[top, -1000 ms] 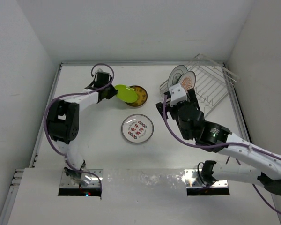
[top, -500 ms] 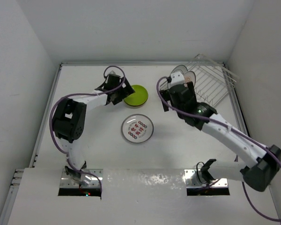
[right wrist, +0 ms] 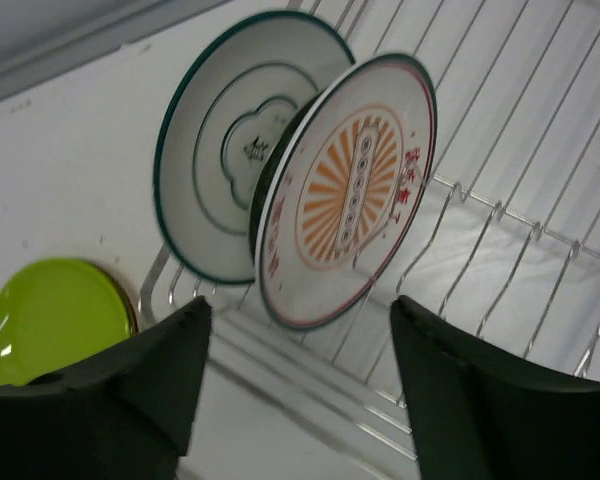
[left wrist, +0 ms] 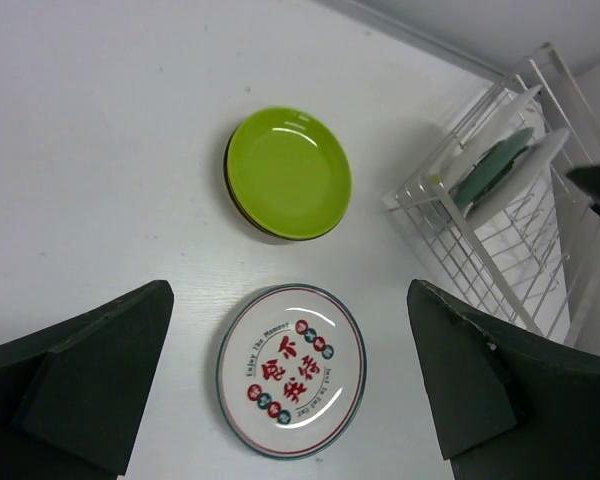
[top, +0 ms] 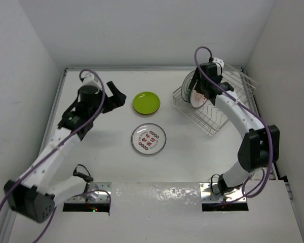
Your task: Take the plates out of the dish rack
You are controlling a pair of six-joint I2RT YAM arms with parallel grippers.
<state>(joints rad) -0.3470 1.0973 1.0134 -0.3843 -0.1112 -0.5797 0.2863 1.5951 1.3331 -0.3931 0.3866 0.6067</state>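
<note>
Three plates stand upright in the dish rack (right wrist: 520,120): a white one with a dark green pattern (right wrist: 215,150), a dark green one and, in front of it, a white one with an orange sunburst (right wrist: 355,190). My right gripper (right wrist: 295,305) is open, its fingers either side of the orange plate's rim without touching it. On the table a lime green plate (left wrist: 290,172) lies on top of a brown one, and a white plate with red characters (left wrist: 291,370) lies flat nearer the arms. My left gripper (left wrist: 288,290) hangs open and empty to the left of these plates.
The dish rack (top: 220,109) sits at the back right, close to the right wall. The lime green plate (top: 146,103) and the red-patterned plate (top: 149,138) occupy the table's middle. My left gripper (top: 119,96) is left of the lime plate.
My left gripper opened, left the lime green plate on the brown one and drew back to the left. My right gripper swung down to the rack and its jaws have started narrowing around the orange plate.
</note>
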